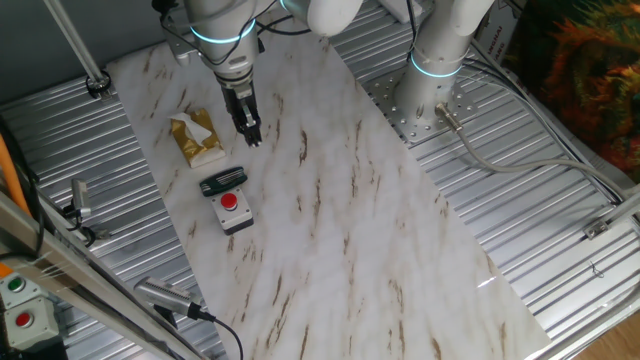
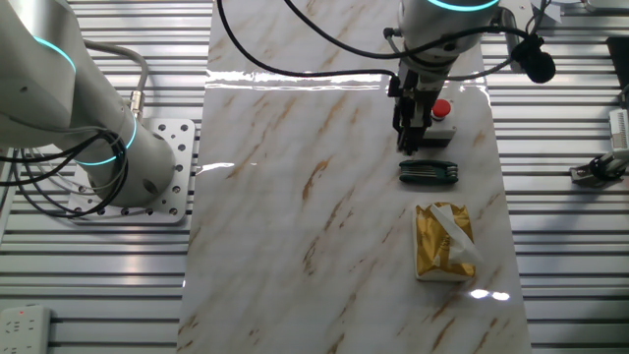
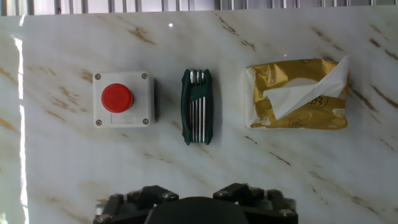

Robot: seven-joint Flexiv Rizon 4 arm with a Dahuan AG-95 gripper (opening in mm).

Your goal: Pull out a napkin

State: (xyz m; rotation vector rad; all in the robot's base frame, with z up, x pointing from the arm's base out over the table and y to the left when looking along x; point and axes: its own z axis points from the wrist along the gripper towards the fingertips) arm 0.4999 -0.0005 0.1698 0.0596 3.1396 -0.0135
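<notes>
The napkin (image 3: 305, 93) is a creased white sheet that sticks partway out of the slot of the shiny golden packet (image 3: 292, 118). The packet lies flat on the marble board. Both also show in one fixed view, napkin (image 1: 190, 127) and packet (image 1: 202, 150), and in the other fixed view, napkin (image 2: 454, 232) and packet (image 2: 430, 251). My gripper (image 1: 254, 138) hangs above the board, to one side of the packet and apart from it. Its fingers stand close together and hold nothing. In the other fixed view the gripper (image 2: 407, 147) is over the button box. The hand view shows the gripper's body and fingers at the bottom edge.
A green folding hex-key tool (image 3: 197, 106) lies between the packet and a grey box with a red button (image 3: 121, 99). A second arm's base (image 1: 440, 70) stands beside the marble board (image 1: 380, 250). Ribbed metal table surrounds the board.
</notes>
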